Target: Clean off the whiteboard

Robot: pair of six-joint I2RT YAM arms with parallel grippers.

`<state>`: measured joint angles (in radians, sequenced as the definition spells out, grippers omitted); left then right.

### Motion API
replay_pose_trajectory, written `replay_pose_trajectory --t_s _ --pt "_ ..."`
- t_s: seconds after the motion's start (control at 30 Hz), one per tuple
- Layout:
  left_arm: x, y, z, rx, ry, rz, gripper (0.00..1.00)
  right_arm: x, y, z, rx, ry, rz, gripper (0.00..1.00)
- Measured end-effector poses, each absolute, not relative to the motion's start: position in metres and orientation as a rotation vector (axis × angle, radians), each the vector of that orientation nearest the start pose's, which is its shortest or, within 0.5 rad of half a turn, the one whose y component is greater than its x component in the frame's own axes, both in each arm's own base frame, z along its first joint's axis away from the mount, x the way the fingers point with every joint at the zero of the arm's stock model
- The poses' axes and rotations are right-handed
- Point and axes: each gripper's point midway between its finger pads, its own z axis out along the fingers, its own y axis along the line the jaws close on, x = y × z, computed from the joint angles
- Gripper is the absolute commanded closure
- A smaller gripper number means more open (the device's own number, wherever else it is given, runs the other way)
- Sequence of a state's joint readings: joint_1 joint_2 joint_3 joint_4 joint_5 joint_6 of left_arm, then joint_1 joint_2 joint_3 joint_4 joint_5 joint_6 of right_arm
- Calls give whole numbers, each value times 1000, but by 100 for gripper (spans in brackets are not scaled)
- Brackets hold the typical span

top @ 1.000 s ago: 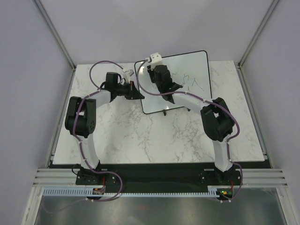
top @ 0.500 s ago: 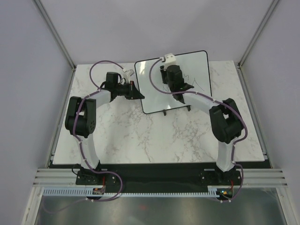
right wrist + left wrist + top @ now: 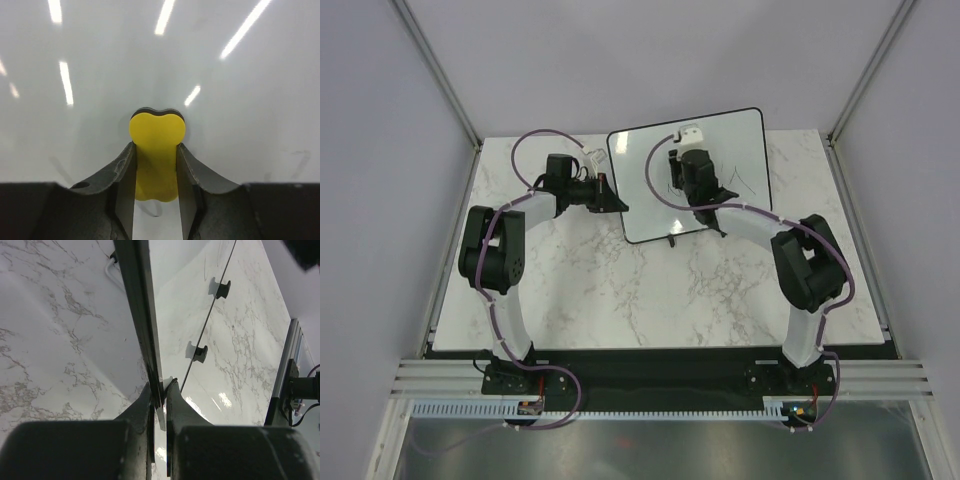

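- Now I see the whiteboard (image 3: 638,212) at the table's (image 3: 620,300) 12 o'clock.
- My left gripper (image 3: 160,390) is clamped tight on its 9 o'clock edge.
- My right gripper (image 3: 156,150) pinches a yellow eraser (image 3: 156,127) against its face.

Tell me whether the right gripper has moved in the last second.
Yes. In the top view the right gripper has slid rightward across the whiteboard, away from its left edge toward the middle.
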<state>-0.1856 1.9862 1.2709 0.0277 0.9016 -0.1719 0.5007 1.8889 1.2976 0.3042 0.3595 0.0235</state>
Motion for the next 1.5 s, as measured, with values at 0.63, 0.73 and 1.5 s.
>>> replay_pose_trajectory --t_s 0.63,0.73,1.5 --pt "428 -225 96 512 2160 -1176 98 518 200 164 -142 1852 31 100" --pt "427 -225 99 516 2157 -1177 98 526 138 161 -25 1868 -87 100" --pt "427 -222 96 521 2177 -1146 98 464 322 139 -356 1864 237 100"
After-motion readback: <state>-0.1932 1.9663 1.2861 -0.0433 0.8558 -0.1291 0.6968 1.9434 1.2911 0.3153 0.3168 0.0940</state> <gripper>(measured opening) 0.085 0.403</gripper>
